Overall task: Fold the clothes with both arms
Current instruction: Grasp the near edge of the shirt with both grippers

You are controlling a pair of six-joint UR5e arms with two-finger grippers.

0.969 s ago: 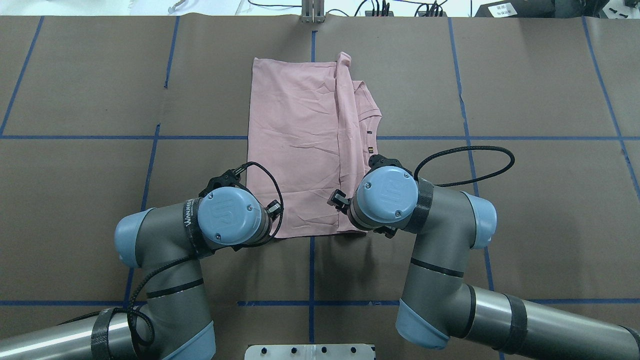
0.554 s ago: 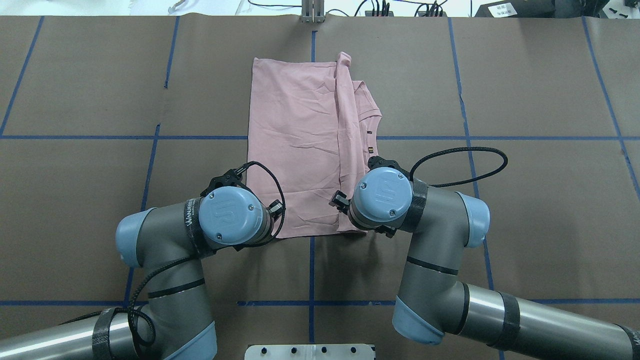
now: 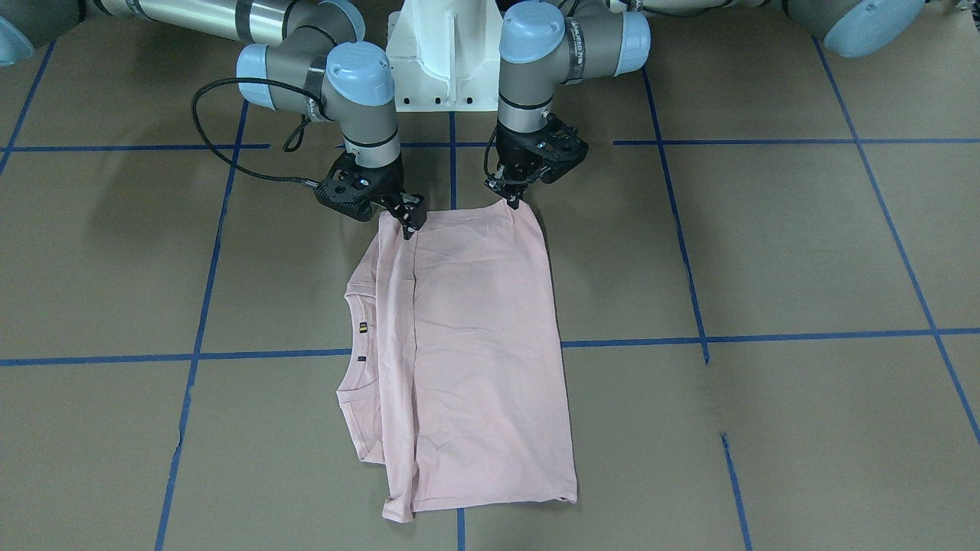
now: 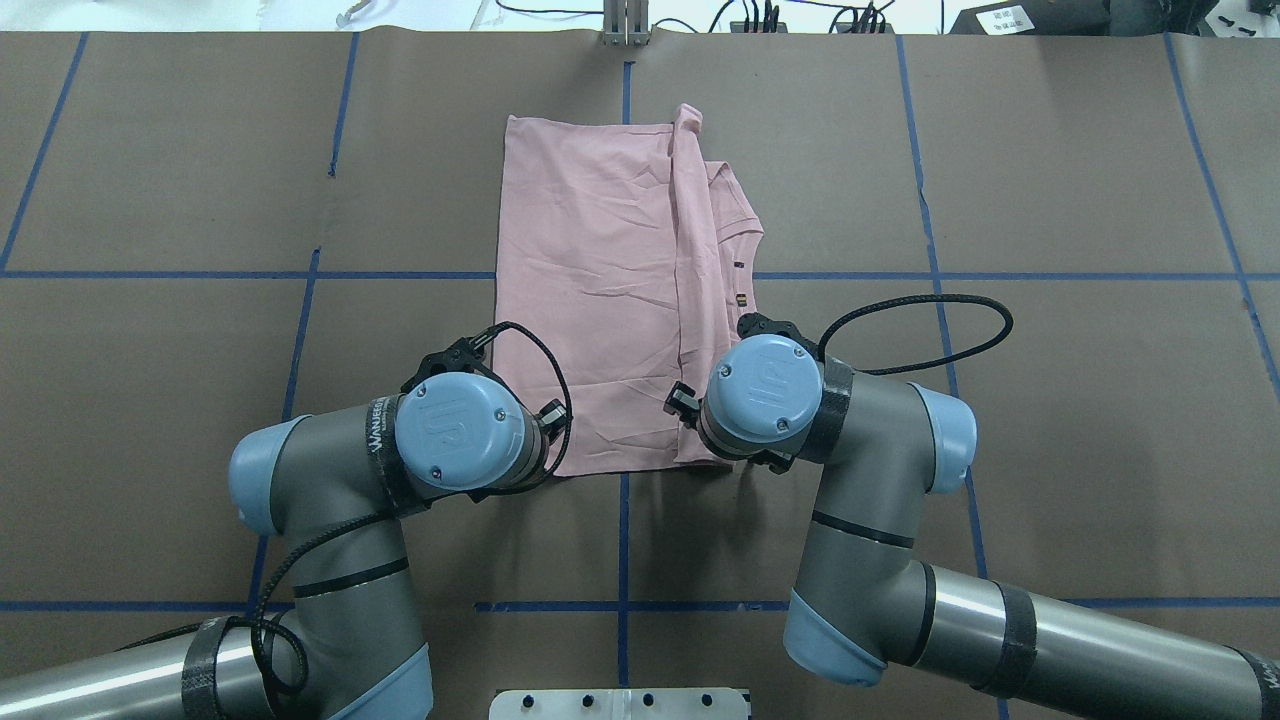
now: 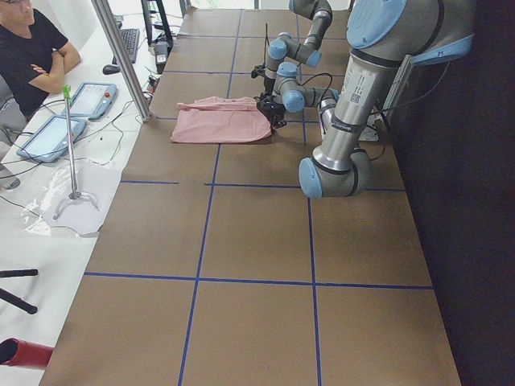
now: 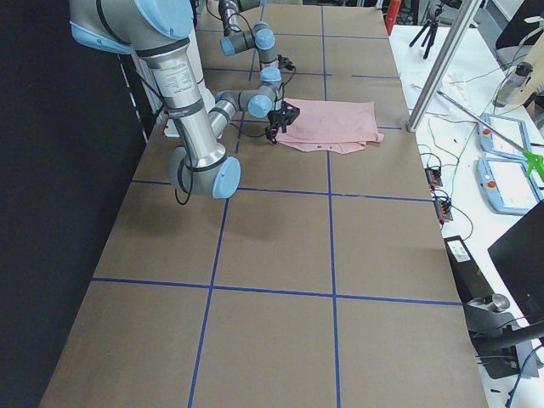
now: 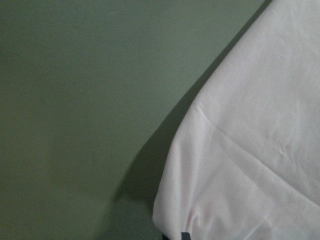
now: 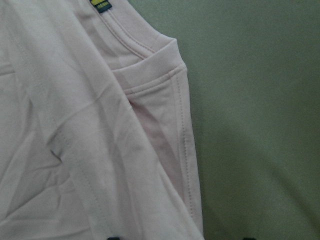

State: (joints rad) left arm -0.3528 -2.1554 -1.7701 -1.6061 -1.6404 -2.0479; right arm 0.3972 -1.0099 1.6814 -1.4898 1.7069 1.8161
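The pale pink T-shirt (image 3: pixel 482 344) (image 4: pixel 600 280) lies plain side up, folded into a long strip, with its collar (image 3: pixel 356 306) on the right arm's side. My left gripper (image 3: pixel 511 200) is pinched shut on the strip's near corner, which the left wrist view shows slightly raised (image 7: pixel 240 165) above its shadow. My right gripper (image 3: pixel 409 220) stands at the other near corner, by the sleeve hem (image 8: pixel 182 130). Its fingertips (image 8: pixel 114 238) sit far apart at the frame's bottom, so it is open astride the cloth. In the overhead view both wrists hide the fingers.
The white pedestal base (image 3: pixel 440 53) stands behind the grippers. A black cable loop (image 4: pixel 930 310) arcs off the right wrist. Blue tape lines (image 3: pixel 766 337) grid the brown table. A person (image 5: pixel 32 48), tablets (image 5: pixel 48 137) and a metal post (image 5: pixel 121 56) line the far side.
The right arm has come down slightly. The left arm and the shirt have stayed where they were.
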